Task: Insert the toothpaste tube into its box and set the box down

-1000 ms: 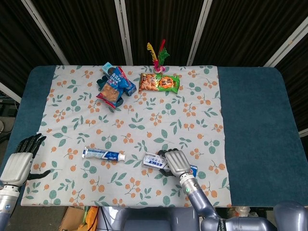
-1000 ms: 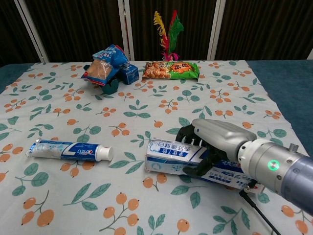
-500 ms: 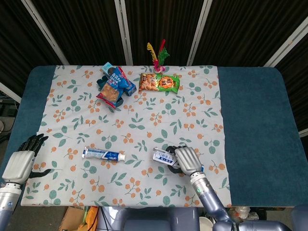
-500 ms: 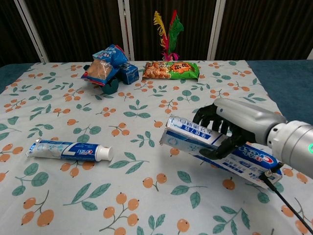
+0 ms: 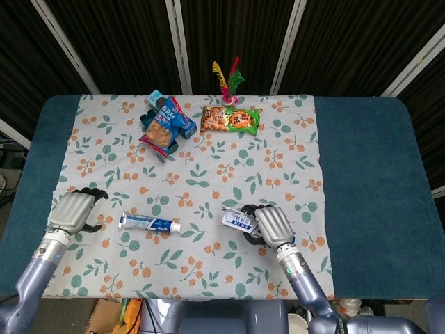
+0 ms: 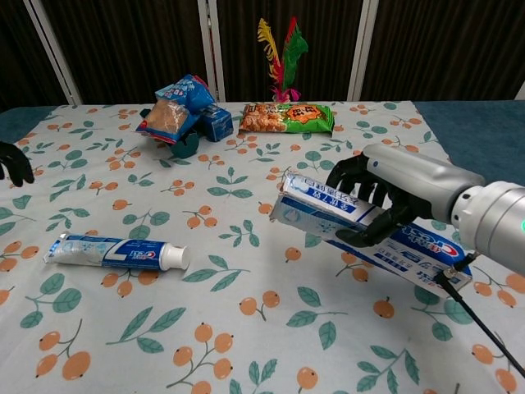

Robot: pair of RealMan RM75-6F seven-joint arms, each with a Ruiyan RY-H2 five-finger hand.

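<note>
My right hand (image 6: pixel 385 193) (image 5: pixel 271 226) grips the white and blue toothpaste box (image 6: pixel 361 230) (image 5: pixel 235 220) and holds it above the cloth, tilted, with its open end pointing left. The toothpaste tube (image 6: pixel 115 252) (image 5: pixel 149 223) lies flat on the floral cloth at the left, cap toward the box. My left hand (image 5: pixel 72 211) hovers to the left of the tube, fingers curled in and holding nothing; only its dark fingertips (image 6: pixel 11 162) show at the chest view's left edge.
Snack bags (image 5: pixel 165 123) and a green packet (image 5: pixel 231 120) lie at the back of the cloth, with a feathered shuttlecock (image 5: pixel 228 80) behind them. Bare blue table (image 5: pixel 375 188) flanks the cloth. A thin black cable (image 6: pixel 467 316) hangs under my right wrist.
My right hand has lifted the box higher off the cloth. My left hand has moved in from the table's left edge toward the tube, its fingers curling in.
</note>
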